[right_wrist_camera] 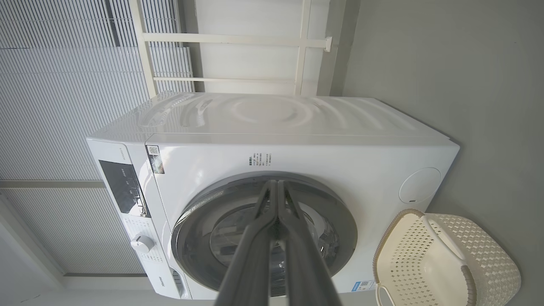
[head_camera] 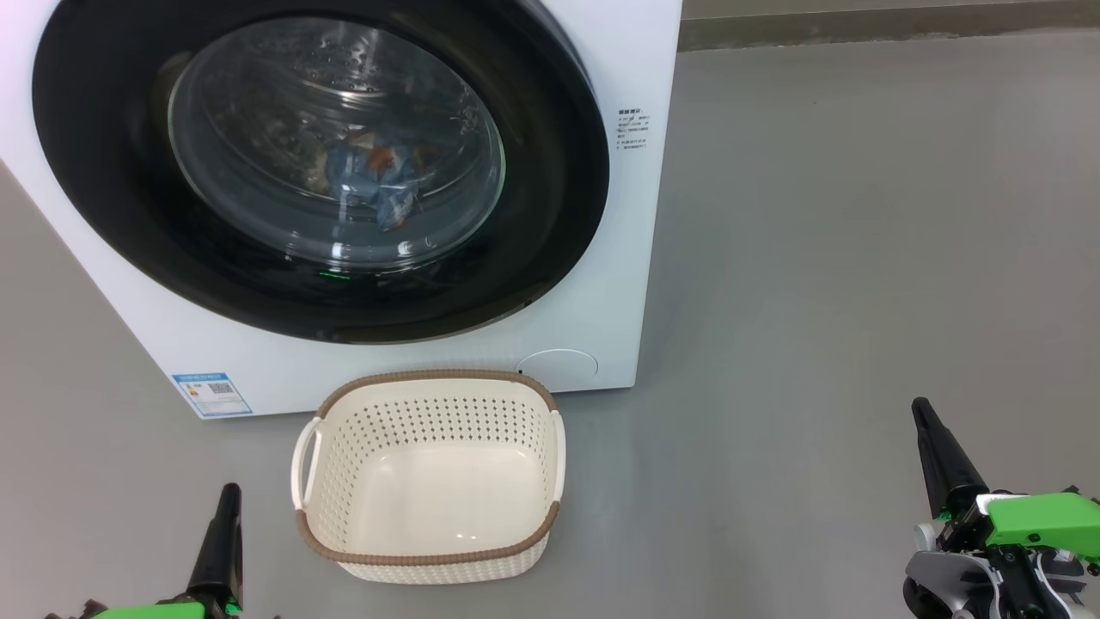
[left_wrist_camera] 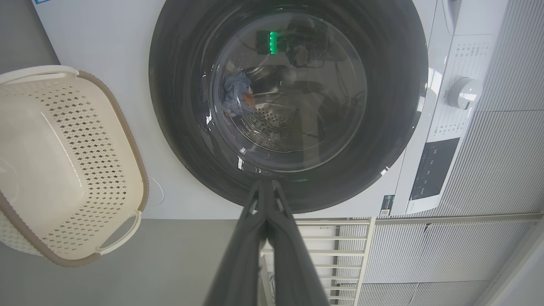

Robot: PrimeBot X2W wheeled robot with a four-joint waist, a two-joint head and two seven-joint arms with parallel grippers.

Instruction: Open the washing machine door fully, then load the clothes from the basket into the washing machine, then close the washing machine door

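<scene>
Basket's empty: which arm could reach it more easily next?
Probably left: the left tool, shut, sits close to a side handle of the basket, while the right tool is well off across the floor.

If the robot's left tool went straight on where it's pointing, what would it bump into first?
Probably the washing machine door: the shut left tool aims at its glossy black rim, with nothing in between as far as the wrist view shows. Depth is unclear.

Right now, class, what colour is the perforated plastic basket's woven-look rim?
The rim is brown; clearest in the head view.
</scene>
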